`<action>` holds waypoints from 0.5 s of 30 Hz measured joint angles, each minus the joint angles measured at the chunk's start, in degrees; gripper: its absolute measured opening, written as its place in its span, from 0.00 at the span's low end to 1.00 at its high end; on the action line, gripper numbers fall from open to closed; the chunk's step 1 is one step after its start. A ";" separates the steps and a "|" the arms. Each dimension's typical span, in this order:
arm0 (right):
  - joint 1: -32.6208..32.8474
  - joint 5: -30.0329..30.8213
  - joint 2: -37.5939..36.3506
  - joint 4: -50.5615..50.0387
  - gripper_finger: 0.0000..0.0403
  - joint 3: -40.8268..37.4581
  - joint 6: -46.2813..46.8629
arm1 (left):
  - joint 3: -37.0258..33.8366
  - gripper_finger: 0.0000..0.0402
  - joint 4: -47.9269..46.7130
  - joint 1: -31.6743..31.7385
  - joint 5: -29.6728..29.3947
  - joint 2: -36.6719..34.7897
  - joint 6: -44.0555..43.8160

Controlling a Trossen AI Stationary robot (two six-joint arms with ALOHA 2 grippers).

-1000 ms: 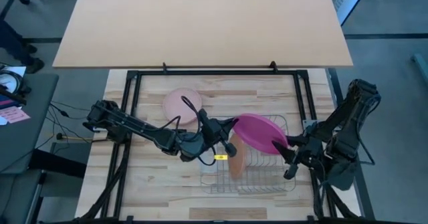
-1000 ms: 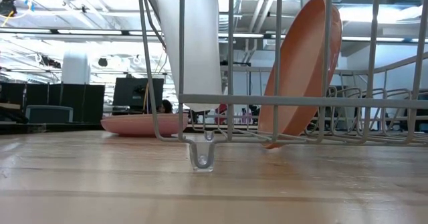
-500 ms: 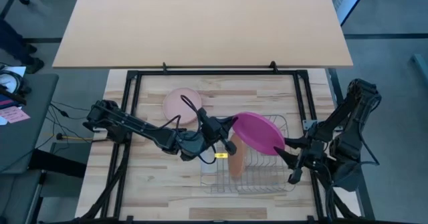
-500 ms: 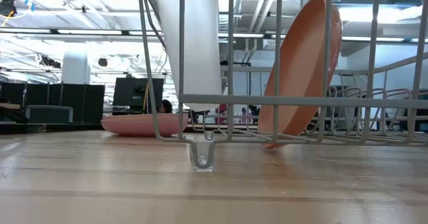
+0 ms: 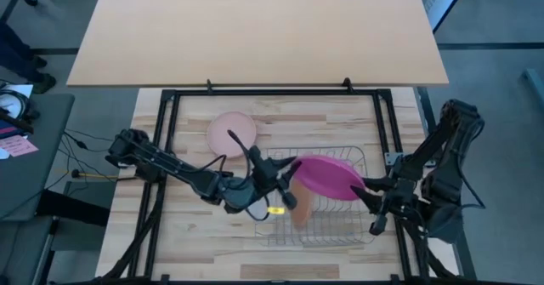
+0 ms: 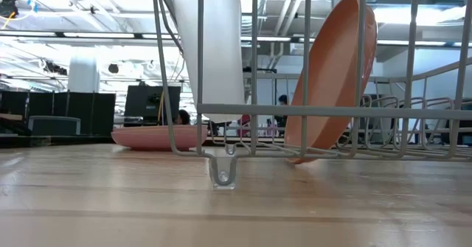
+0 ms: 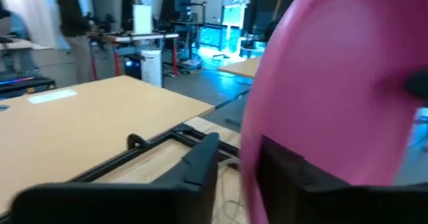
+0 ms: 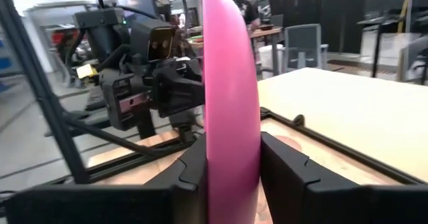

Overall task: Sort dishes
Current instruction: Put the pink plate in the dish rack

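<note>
Above the silver wire rack (image 5: 319,217), the round magenta plastic plate (image 5: 327,176) hangs between both arms. Right gripper (image 8: 227,158) pinches its rim; left gripper (image 7: 234,164) has fingers either side, grip unclear, probably a handover before slotting beside the orange-tan plate (image 6: 332,74).

One plate (image 5: 327,176) over the rack (image 5: 327,221), between both arms; another plate (image 5: 229,133) behind-left.

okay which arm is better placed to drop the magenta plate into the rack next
Right, probably. The right tool has the magenta plate between its fingers over the wire rack; the left tool reaches across from farther away.
</note>
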 joint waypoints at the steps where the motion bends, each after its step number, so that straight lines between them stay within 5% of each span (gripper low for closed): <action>1: 0.50 0.00 -0.52 0.02 0.26 0.00 0.00 | 0.00 0.27 -0.08 -0.58 0.06 -0.40 0.70; 7: 2.37 0.13 -3.10 0.06 0.24 0.00 -1.29 | 0.02 0.41 -0.65 -4.32 -1.19 -3.70 4.26; 15: 3.64 -0.74 -7.16 -0.07 0.23 0.02 -3.06 | 0.11 0.45 -4.02 -10.05 -15.23 -9.40 12.12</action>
